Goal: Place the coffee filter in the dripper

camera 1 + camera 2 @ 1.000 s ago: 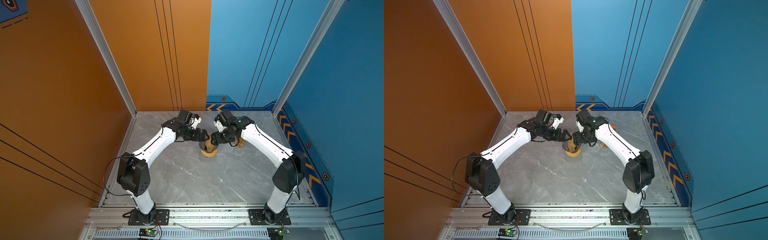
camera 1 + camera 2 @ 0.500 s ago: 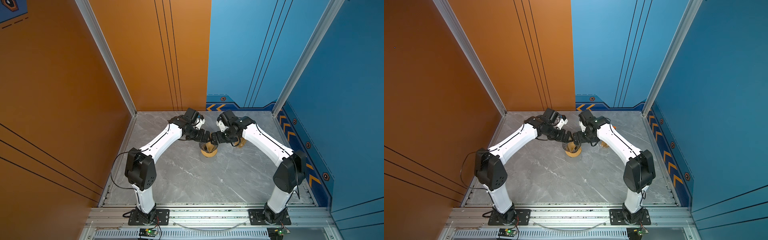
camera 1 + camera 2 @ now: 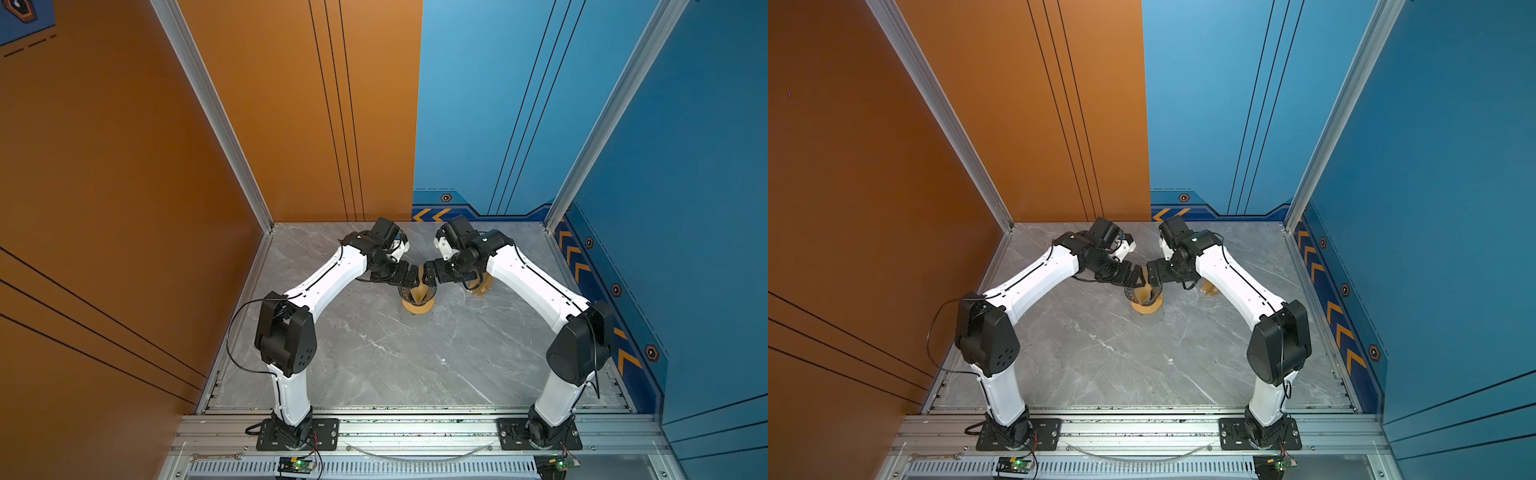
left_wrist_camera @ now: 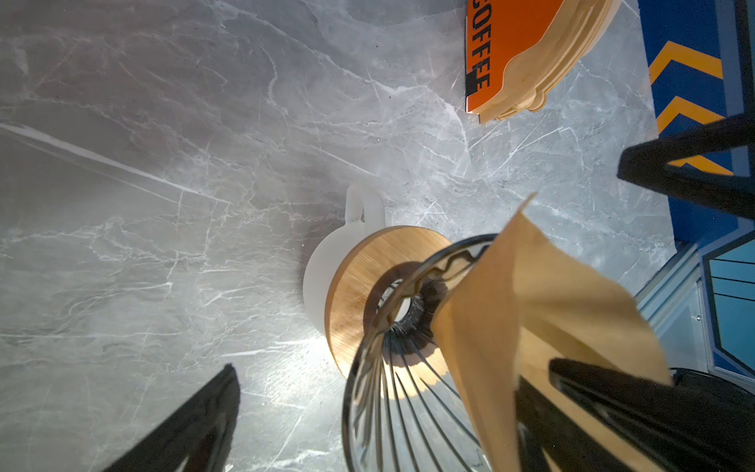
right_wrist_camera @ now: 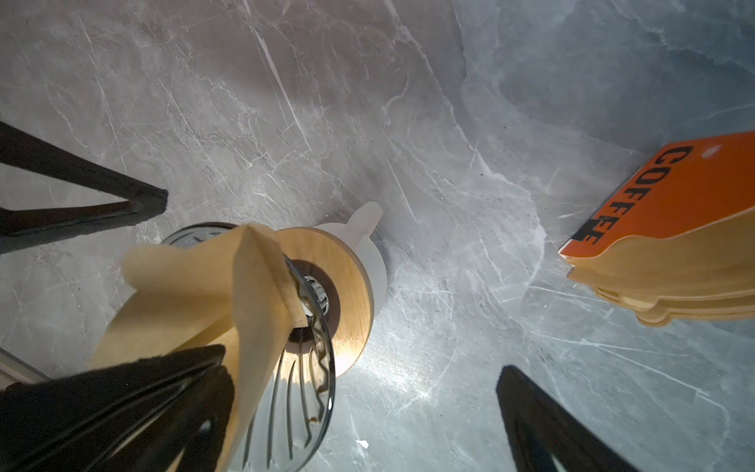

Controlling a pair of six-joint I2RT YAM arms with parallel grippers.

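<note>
Coffee filter [image 4: 551, 310] was seen propped, half-folded, in the dripper [image 4: 392, 412].
The dripper was seated on a wooden ring [image 4: 355, 286] over a white jug [image 4: 318, 278] on the desk [image 4: 163, 163]. The left gripper [image 3: 410, 275] and right gripper [image 3: 430, 272] were both spread wide, flanking the filter from opposite sides, with one finger of each close against the paper and neither pinching it.

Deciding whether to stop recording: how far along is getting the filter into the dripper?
Done: coffee filter stands tip-down in the dripper. In hand: nothing; left gripper and right gripper flank it, open. To do: probably spreading it; it sits folded above the rim.
</note>
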